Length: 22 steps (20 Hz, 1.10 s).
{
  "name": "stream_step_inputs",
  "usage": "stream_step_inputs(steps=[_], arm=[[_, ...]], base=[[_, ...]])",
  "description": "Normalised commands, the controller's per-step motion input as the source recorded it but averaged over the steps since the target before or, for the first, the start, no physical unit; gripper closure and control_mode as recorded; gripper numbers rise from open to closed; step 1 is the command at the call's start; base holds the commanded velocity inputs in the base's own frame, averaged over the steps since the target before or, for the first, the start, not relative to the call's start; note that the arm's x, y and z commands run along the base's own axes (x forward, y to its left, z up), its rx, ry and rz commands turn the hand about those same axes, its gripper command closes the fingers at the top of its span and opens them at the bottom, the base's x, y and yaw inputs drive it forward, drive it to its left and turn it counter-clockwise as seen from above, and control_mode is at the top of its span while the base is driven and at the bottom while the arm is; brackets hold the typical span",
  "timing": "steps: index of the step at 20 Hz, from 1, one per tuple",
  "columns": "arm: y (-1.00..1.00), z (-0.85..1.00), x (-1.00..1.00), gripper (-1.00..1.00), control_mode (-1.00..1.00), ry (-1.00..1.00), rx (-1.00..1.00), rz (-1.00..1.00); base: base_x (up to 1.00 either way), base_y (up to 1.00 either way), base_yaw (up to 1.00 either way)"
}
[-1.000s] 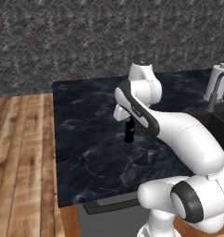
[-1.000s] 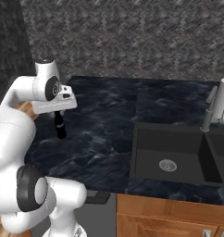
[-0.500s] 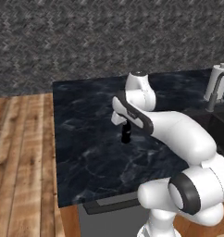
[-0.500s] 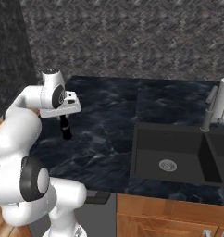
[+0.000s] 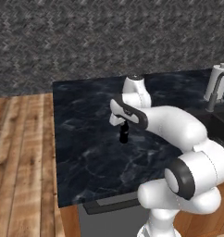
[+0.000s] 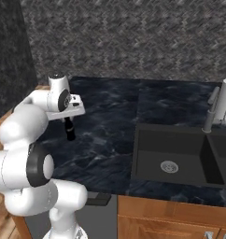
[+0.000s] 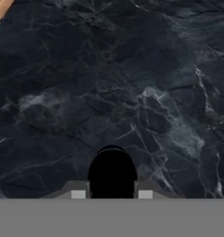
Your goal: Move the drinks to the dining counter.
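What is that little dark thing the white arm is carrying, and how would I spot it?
Find the broad black marble-look counter with faint white veins, left of the sink. Above it, the white arm's tool holds a small near-black bottle hanging upright. It is the only loose item there, darker and smoother than the veined stone below.

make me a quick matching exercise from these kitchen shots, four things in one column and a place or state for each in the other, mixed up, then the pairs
Things:
1. dark bottle
2. gripper
3. sink
4. paper towel roll

Places or states:
A. sunk into the black marble-look counter, right of the arm
B. shut on the bottle, pointing down over the counter
C. upright at the far right, beside the faucet
D. held between the fingers, hanging under the hand

Pairs: 1-D, 2-B, 3-A, 4-C
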Motion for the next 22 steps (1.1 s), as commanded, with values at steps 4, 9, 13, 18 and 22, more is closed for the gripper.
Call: stream_step_inputs(steps=[4, 9, 13, 18, 22], arm=[[0.00, -0.19, 0.10, 1.00, -1.00, 0.00, 0.00, 0.00], [0.00, -0.23, 0.09, 1.00, -1.00, 0.00, 0.00, 0.00], [0.00, -0.23, 0.14, 1.00, -1.00, 0.00, 0.00, 0.00], [0.00, -0.24, 0.20, 1.00, -1.00, 0.00, 0.00, 0.00], [0.00, -0.22, 0.15, 1.00, -1.00, 0.00, 0.00, 0.00]], base=[[0.00, 0.00, 0.00], [0.00, 0.00, 0.00], [0.00, 0.00, 0.00], [0.00, 0.00, 0.00], [0.00, 0.00, 0.00]])
